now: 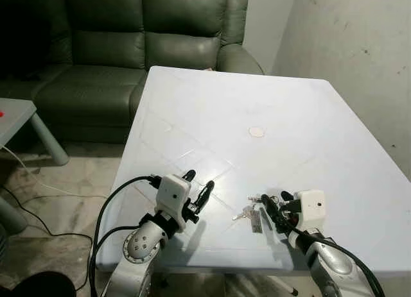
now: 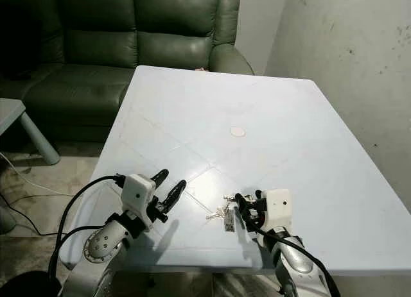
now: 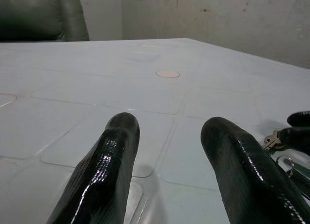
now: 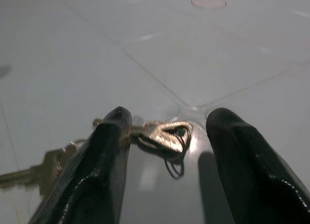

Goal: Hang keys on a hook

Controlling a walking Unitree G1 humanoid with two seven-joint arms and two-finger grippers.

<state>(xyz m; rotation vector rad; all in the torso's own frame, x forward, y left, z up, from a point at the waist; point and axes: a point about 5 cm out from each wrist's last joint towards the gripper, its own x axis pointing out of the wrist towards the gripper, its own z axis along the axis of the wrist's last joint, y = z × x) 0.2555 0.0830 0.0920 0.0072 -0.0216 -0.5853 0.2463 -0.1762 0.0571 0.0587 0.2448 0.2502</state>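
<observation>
A small bunch of metal keys [image 1: 252, 213] lies flat on the white plastic table [image 1: 257, 98], close to its near edge. My right gripper [image 1: 274, 203] is open and low over the table just right of the bunch. In the right wrist view its two black fingers [image 4: 109, 151] straddle a key and its ring [image 4: 164, 136], with a gap only on the right. My left gripper [image 1: 198, 191] hovers open over the near left part of the table, holding nothing. In the left wrist view the keys [image 3: 273, 141] lie off to one side of its fingers [image 3: 116, 151].
A pale round disc [image 1: 257, 131] sits at the table's middle. A dark green sofa [image 1: 148, 40] stands behind the table, and a bare wall [image 1: 359, 47] runs along the right. A grey side table [image 1: 13, 117] and cables [image 1: 38, 188] on the floor are at the left.
</observation>
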